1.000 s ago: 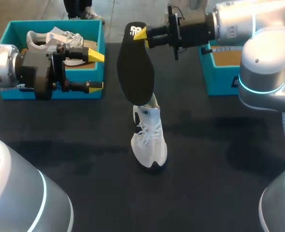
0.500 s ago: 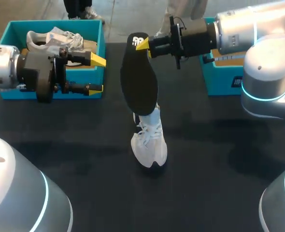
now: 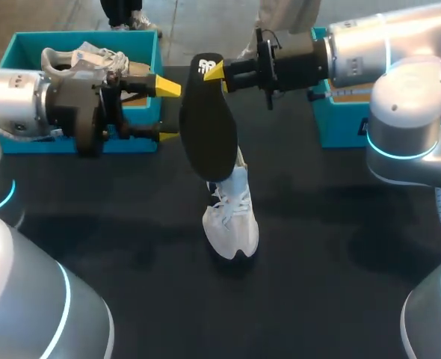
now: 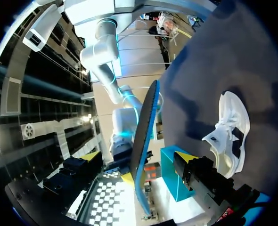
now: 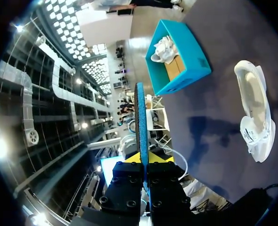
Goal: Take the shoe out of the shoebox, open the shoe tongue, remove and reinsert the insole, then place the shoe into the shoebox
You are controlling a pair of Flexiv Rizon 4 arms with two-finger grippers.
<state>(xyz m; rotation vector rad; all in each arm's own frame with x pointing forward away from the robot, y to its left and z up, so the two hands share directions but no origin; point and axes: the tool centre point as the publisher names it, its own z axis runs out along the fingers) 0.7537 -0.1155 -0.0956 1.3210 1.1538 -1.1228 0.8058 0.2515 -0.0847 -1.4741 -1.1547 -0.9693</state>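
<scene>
Shoe point(image 3: 86, 58) in far-left teal shoebox point(image 3: 56, 37); right tool point(image 3: 214, 69) tight on black insole point(image 3: 208, 123), left tool point(image 3: 168, 111) wide open.

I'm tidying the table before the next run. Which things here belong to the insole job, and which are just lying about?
Job: insole; right hand holding it; open left hand; white shoe; left shoebox or right shoebox (cannot tell which).
Lying about: spare shoe in the left shoebox.

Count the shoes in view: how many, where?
2. One white shoe on the table mid-scene, beneath the insole held by the right gripper; a second shoe inside the left shoebox. Most of the right shoebox is hidden, so another may be there.
</scene>
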